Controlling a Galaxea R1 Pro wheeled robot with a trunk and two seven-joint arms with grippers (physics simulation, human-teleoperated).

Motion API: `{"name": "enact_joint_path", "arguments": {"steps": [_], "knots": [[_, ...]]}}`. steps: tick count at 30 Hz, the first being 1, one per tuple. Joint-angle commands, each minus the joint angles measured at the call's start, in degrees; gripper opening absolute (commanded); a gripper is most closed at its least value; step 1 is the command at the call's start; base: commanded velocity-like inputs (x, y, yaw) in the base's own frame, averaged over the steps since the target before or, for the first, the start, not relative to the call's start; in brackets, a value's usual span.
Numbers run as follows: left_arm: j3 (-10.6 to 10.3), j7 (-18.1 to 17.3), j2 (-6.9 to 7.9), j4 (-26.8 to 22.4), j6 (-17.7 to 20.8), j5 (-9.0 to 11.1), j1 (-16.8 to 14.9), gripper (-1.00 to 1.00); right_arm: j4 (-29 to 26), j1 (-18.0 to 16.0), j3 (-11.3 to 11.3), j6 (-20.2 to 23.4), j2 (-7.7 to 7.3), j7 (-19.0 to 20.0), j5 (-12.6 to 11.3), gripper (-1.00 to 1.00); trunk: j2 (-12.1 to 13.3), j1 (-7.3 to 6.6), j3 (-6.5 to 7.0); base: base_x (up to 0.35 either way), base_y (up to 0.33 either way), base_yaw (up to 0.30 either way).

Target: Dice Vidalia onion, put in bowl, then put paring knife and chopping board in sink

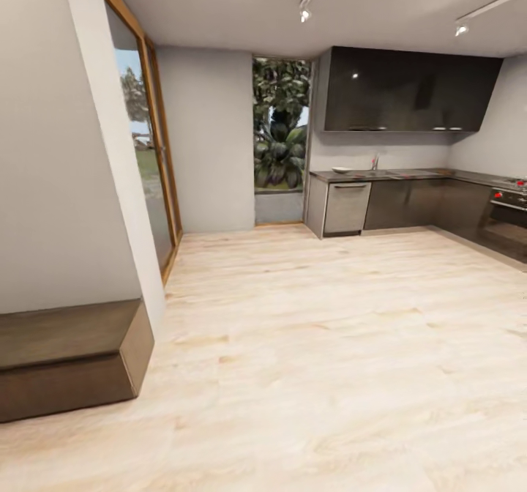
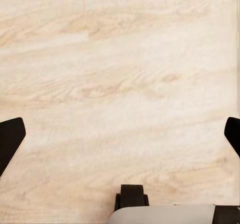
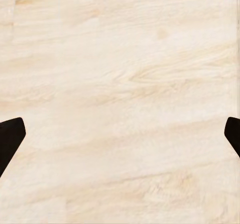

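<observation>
Both our left gripper (image 2: 120, 134) and right gripper (image 3: 120, 134) spread wide, empty, over wood floor (image 1: 307, 345); we judge approach step, next drive to far-right countertop (image 1: 410, 175).

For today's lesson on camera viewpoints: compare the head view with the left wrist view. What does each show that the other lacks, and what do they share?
Head view alone: the kitchen across the room, with its grey countertop, a white bowl on it, a chrome tap, dark cabinets, a glass door and a wooden bench.

Left wrist view alone: the left gripper, its dark fingertips spread wide apart with nothing between them.

Both: the pale wooden floor.
</observation>
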Motion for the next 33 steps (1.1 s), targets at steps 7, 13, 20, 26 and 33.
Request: {"name": "enact_joint_path", "arguments": {"steps": [7, 13, 20, 26, 33], "knots": [[0.05, -0.01, 0.0, -0.05, -0.04, 0.03, 0.02, 1.0, 0.01, -0.03, -0.02, -0.15, 0.01, -0.04, -0.02, 1.0, -0.02, 0.04, -0.05, 0.344, 0.0, -0.218], [0.05, -0.01, 0.0, -0.05, -0.04, 0.03, 0.01, 1.0, 0.02, -0.03, -0.01, -0.15, 0.01, -0.04, -0.04, 1.0, -0.02, 0.04, -0.05, 0.344, 0.0, -0.229], [0.05, -0.01, 0.0, -0.05, -0.04, 0.03, 0.01, 1.0, 0.01, -0.03, -0.01, -0.15, 0.01, -0.04, -0.05, 1.0, -0.02, 0.04, -0.05, 0.344, 0.0, -0.23], [0.05, -0.01, 0.0, -0.05, -0.04, 0.03, 0.01, 1.0, 0.04, -0.03, 0.0, -0.15, 0.01, -0.04, -0.03, 1.0, -0.02, 0.04, -0.05, 0.344, 0.0, -0.229], [0.05, -0.01, 0.0, -0.05, -0.04, 0.03, 0.01, 1.0, 0.05, -0.03, 0.02, -0.15, 0.01, -0.04, -0.02, 1.0, -0.02, 0.04, -0.05, 0.344, 0.0, -0.131]]}}
